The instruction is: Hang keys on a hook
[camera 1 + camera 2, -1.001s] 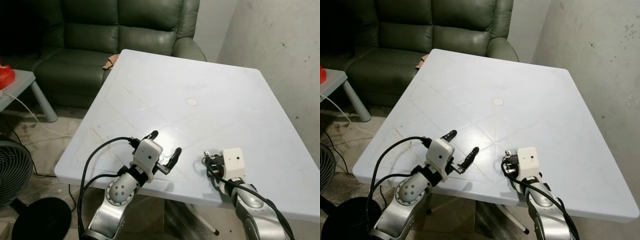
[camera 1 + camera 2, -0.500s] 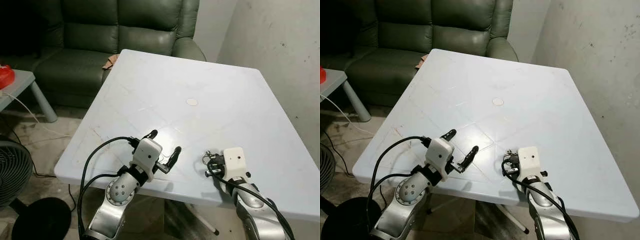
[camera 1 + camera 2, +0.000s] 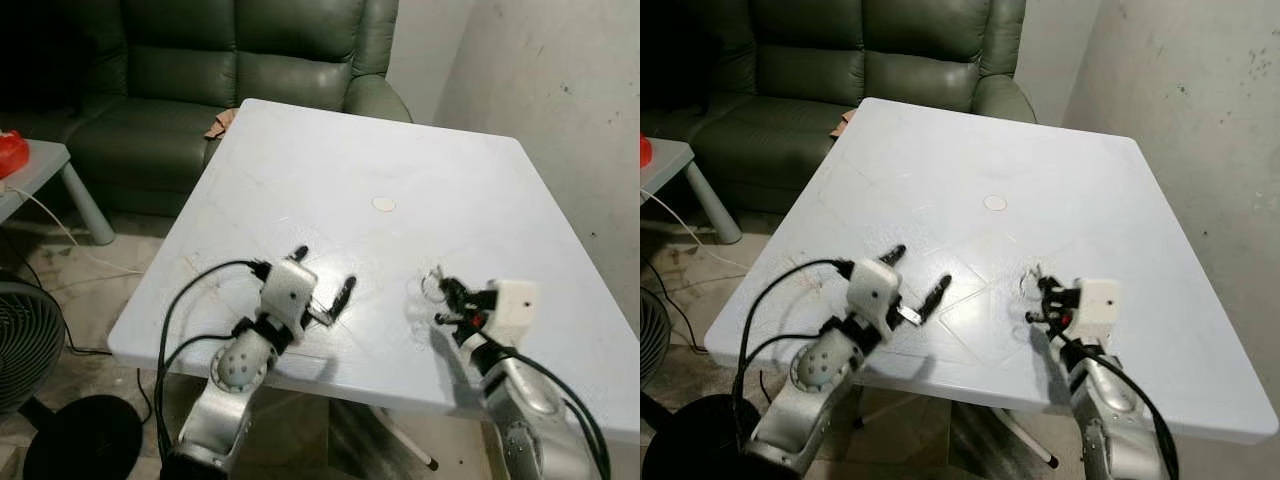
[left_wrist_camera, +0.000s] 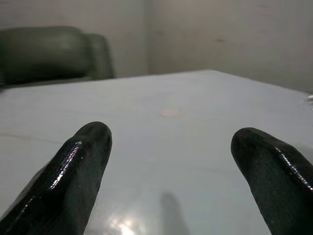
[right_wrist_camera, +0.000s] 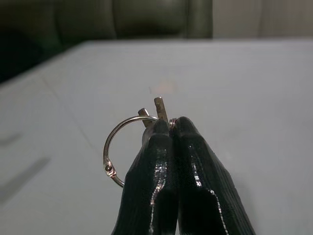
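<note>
Right hand [image 5: 168,128] grips keys [image 5: 146,120] above the white surface [image 3: 400,150]; left hand [image 3: 322,278], fingers spread, hovers near the near-left edge.

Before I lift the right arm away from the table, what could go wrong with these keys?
1. The right gripper pinches the keys only at its fingertips, and the key ring hangs free to one side; a quick swing might work them loose.
2. No hook appears over the white table, so the carry may be long.
3. The left gripper hovers open nearby; crossing paths could snag the ring.
</note>
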Robot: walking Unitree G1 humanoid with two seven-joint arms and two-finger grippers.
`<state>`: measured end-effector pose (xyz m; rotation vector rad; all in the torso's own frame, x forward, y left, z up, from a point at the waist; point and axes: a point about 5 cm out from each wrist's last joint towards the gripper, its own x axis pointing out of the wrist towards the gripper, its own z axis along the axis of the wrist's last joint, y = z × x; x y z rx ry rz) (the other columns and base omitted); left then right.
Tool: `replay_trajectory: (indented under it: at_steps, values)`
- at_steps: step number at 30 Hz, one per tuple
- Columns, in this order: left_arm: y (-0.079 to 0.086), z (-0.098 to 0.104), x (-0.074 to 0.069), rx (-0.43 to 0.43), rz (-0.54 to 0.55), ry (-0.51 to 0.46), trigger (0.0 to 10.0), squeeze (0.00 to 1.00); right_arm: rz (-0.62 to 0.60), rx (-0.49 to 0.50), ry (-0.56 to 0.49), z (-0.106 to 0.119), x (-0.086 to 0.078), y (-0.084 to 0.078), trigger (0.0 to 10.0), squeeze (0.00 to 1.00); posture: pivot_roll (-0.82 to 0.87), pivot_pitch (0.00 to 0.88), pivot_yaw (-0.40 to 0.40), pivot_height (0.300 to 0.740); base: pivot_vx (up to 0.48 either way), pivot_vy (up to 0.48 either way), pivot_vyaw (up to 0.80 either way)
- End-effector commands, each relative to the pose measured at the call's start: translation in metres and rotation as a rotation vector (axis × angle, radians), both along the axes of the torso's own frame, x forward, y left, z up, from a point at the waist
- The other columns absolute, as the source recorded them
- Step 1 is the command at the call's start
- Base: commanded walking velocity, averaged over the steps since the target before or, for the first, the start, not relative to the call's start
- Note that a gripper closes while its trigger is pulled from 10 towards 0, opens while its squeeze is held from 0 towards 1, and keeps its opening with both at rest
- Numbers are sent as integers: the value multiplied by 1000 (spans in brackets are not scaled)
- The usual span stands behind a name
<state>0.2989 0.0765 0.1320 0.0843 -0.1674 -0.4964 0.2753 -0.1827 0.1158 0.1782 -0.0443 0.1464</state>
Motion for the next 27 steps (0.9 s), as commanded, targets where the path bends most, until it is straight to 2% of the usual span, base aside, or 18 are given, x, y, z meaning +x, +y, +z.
replay_trajectory:
  at_steps: [1, 5, 9, 10, 12, 19, 21, 27]
  values:
    - [5, 1, 6, -22, 40, 13, 10000, 0, -5, 23, -61, 11, 2, -2, 0, 0, -10, 34, -89, 711, 0, 0, 0]
    - [21, 16, 25, -74, 128, -9, 10000, 0, -37, -120, -155, 23, 3, 0, 0, 0, -11, 29, -86, 711, 0, 0, 0]
    - [29, 23, 33, -81, 171, -25, 10000, 0, -67, -81, -173, 25, 4, 0, 0, 0, -15, 21, -83, 711, 0, 0, 0]
    - [32, 24, 36, -79, 190, -30, 10000, 0, -68, -74, -184, 26, 4, 0, 4667, 0, -17, 14, -80, 711, 0, 0, 0]
    - [36, 27, 39, -78, 199, -40, 10000, 0, -74, -60, -183, 26, 5, 0, 10000, 0, -17, 14, -80, 711, 0, 0, 0]
    - [48, 33, 43, -134, 192, -44, 10000, 0, -79, -57, -210, 28, 6, 3, 10000, 0, -19, 0, -75, 711, 0, 0, 0]
    - [55, 34, 42, -149, 214, -53, 10000, 0, -80, -83, -190, 26, 6, 5, 10000, 0, -20, 0, -73, 711, 0, 0, 0]
    - [63, 33, 41, -161, 238, -42, 10000, 0, -103, -74, -139, 20, 7, 7, 10000, 0, -23, 5, -67, 711, 0, 0, -80]
